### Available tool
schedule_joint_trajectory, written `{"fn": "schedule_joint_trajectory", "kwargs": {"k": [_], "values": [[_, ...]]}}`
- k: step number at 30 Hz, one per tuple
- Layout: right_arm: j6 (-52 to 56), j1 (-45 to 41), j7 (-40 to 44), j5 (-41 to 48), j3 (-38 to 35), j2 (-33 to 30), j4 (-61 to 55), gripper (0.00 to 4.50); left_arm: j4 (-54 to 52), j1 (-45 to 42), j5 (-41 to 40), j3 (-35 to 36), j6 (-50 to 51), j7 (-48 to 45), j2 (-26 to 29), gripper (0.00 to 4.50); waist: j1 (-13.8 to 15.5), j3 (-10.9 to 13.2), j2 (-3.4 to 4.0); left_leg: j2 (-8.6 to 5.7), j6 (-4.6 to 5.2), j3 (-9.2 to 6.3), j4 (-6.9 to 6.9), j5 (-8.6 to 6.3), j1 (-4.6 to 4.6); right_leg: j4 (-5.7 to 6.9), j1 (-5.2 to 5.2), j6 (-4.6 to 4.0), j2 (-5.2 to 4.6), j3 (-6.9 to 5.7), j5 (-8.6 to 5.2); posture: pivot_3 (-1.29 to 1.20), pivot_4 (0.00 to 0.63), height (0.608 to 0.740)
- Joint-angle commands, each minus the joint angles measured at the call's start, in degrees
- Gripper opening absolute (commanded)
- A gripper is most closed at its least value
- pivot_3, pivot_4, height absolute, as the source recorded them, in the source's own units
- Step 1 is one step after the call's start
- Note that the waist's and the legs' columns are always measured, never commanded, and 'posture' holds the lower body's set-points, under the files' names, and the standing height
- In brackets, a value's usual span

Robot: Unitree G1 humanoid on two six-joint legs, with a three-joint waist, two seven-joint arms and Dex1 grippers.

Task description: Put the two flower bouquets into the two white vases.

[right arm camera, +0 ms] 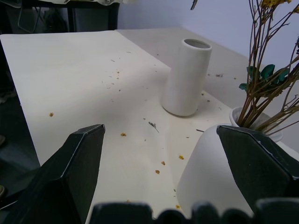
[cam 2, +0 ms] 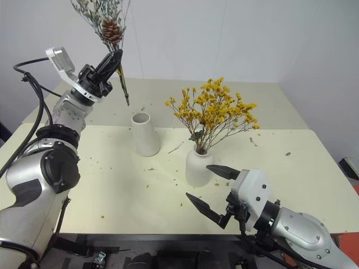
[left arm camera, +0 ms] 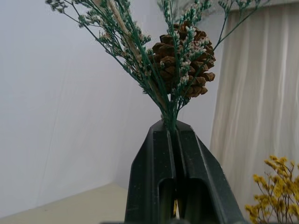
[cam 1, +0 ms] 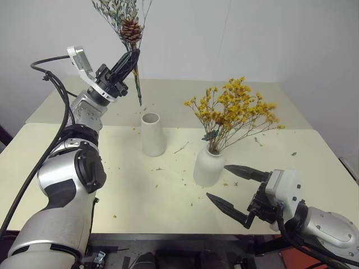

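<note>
A pale cream table [cam 1: 140, 196] stands against a plain white wall, its top sprinkled with small yellow and brown crumbs of dried flower.

The big spray of tiny yellow-orange blossoms on brown stems [cam 1: 235, 109] already stands in the squat, rounded matte white vase with the narrow neck [cam 1: 208, 166], near the middle of the table; the stems fan up and lean toward the robot's right. The smaller grey-green dried bunch with a brown pine cone [cam 1: 130, 28] is up in the air, well above the table, with its thin stems hanging down past the fingers; the stem tips end above and a little to the left of the taller tapered white vase with the wide mouth [cam 1: 152, 134]. That tall vase stands upright and unfilled, just to the left of the squat one and slightly farther back, the two near but apart.

The left gripper [cam 1: 128, 63] is raised high with its two black fingers clenched on the bunch's stems just under the pine cone, as the left wrist view shows closely. The right gripper [cam 1: 234, 189] hangs well above the front right part of the table, jaws spread wide and holding nothing, its upper finger just beside the squat vase.
</note>
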Motion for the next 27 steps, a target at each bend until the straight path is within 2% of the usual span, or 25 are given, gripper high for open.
{"fn": "schedule_joint_trajectory", "kwargs": {"k": [1,27], "values": [[0.24,-0.46,-1.21,0.11,0.29,0.54,-2.62,4.5,0.12,0.29,0.01,1.18,1.14,1.48,0.03,0.02,0.0,0.0,0.0,0.0,0.0,0.0,0.0,0.0,0.0,0.0,0.0,0.0,0.0,0.0,0.0,0.0,0.15,0.74],[-2.83,4.26,-2.31,-0.3,0.2,-1.08,-3.65,4.5,0.38,4.33,2.6,2.81,-3.51,7.11,-2.77,0.02,0.02,0.0,-0.01,0.0,0.0,0.0,0.03,0.0,0.02,0.03,0.02,0.0,0.0,0.0,0.01,0.0,0.15,0.74]]}}
